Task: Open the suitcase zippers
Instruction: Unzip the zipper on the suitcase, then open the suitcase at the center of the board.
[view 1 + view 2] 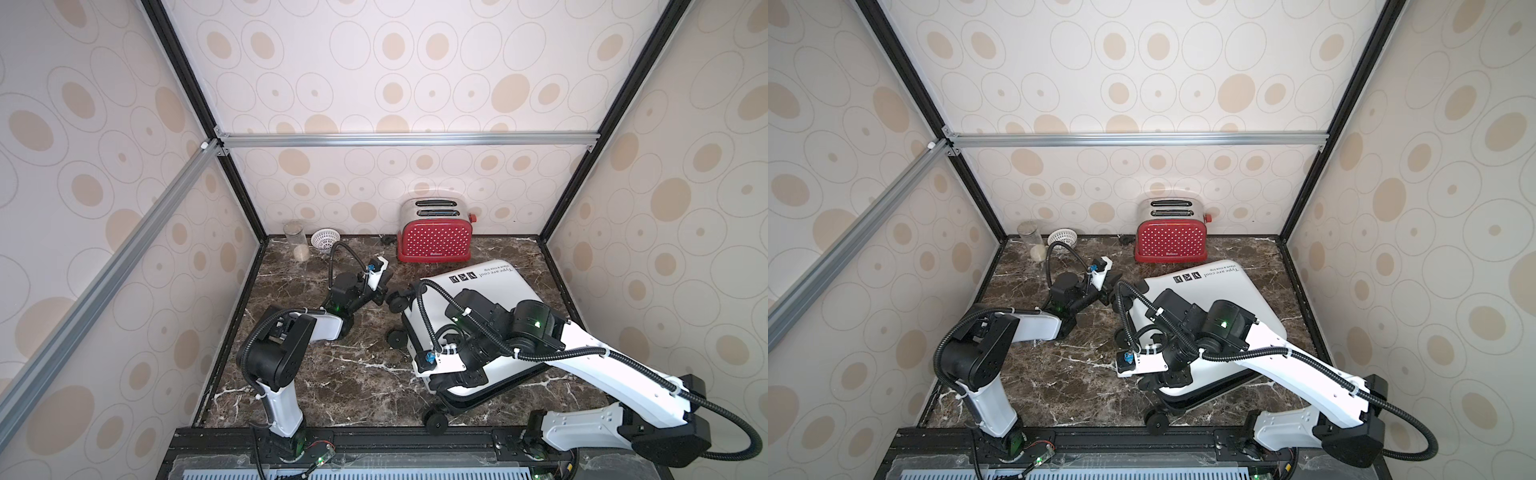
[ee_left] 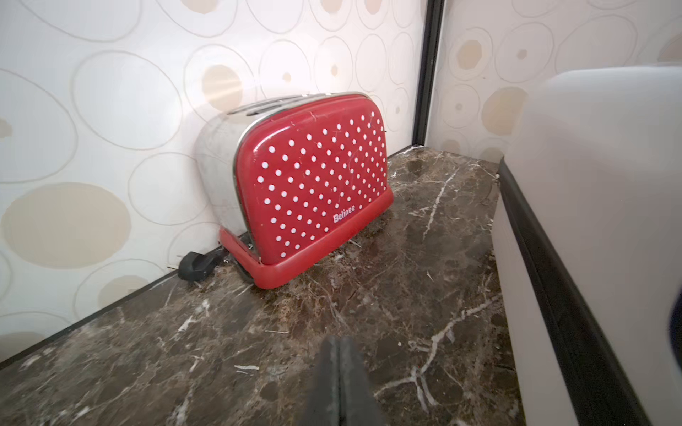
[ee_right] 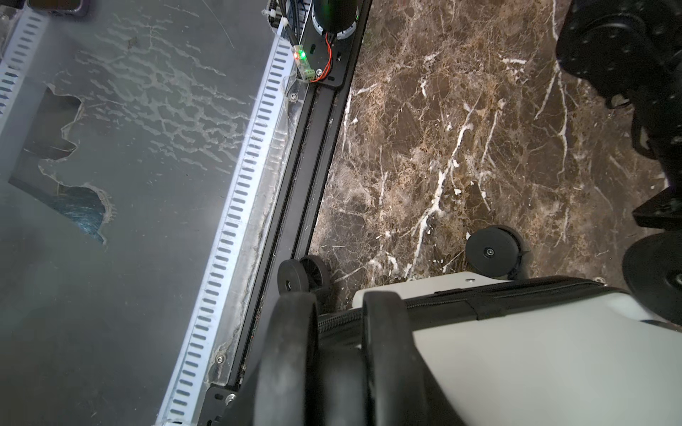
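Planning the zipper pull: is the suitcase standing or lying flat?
Lying flat: the suitcase has its broad printed face up, and its wheels stick out sideways.

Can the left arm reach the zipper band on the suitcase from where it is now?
Probably yes: the shut left gripper sits beside the suitcase, and nothing stands between it and the zipper band.

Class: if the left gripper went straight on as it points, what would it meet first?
Likely the toaster: the left gripper aims over the table at its red front, the suitcase lying off to one side. Depth is unclear.
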Available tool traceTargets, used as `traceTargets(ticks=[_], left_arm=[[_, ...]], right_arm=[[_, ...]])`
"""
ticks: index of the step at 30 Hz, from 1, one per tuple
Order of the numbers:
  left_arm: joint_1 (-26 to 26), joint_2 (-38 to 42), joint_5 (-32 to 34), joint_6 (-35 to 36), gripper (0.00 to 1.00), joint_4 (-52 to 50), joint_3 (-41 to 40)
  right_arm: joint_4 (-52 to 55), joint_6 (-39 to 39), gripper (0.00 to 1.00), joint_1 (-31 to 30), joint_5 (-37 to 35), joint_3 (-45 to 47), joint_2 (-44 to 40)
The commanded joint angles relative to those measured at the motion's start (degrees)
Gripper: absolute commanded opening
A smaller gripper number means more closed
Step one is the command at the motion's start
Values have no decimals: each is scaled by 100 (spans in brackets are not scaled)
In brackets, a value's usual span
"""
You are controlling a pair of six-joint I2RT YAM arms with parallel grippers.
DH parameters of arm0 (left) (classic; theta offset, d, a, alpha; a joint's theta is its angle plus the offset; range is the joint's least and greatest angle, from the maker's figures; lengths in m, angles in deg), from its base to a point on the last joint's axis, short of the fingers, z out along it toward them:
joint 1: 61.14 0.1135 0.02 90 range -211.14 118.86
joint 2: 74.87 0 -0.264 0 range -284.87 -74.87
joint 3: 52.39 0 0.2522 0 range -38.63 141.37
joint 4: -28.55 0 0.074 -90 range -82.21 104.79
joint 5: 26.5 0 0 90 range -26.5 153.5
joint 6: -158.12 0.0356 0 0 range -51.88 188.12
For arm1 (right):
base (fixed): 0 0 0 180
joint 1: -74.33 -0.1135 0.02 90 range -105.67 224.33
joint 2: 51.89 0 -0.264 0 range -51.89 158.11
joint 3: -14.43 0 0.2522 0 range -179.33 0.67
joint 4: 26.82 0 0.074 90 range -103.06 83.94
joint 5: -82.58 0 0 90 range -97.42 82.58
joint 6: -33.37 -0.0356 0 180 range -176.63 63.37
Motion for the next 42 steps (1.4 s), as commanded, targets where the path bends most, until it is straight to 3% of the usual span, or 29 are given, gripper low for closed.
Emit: traceTargets(ticks=[1, 4, 6, 9, 12, 19, 24, 28, 33, 36, 42], left_arm=[[-6, 249, -83, -106, 16, 296, -207], [-25, 931, 107, 19, 39, 210, -674], [-141, 1627, 78, 367, 45, 353, -1157], [-531, 2708, 170, 1526, 54, 190, -1759], [-972, 3275, 359, 2753, 58, 11, -2161], [-1699, 3212, 374, 3919, 60, 128, -2271], [-2031, 2884, 551, 3704, 63, 1188, -2183], [-2196, 2515, 601, 3663, 63, 1193, -1820], [-2307, 1982, 719, 3058, 63, 2242, -1584], [-2347, 1850, 686, 2684, 56, 2466, -1364], [-2353, 1962, 969, 2215, 4, 2782, -1302]], right_arm=[[-633, -348, 0, 469, 1038, -523, -67], [-871, -572, 0, 887, 1658, -840, 136], [-941, -640, 0, 1058, 1957, -1103, 340], [-1031, -679, 0, 1271, 2248, -1377, 603], [-1086, -679, 0, 1466, 2659, -1536, 793], [-1104, -721, 0, 1565, 3169, -1713, 907], [-1120, -755, 0, 1579, 3311, -1641, 922], [-1285, -869, 0, 1574, 3484, -1558, 905], [-1334, -957, 0, 1583, 3649, -1499, 889], [-1345, -1011, 0, 1597, 3599, -1419, 838], [-1782, -1439, 1, 1723, 3241, -982, 439]])
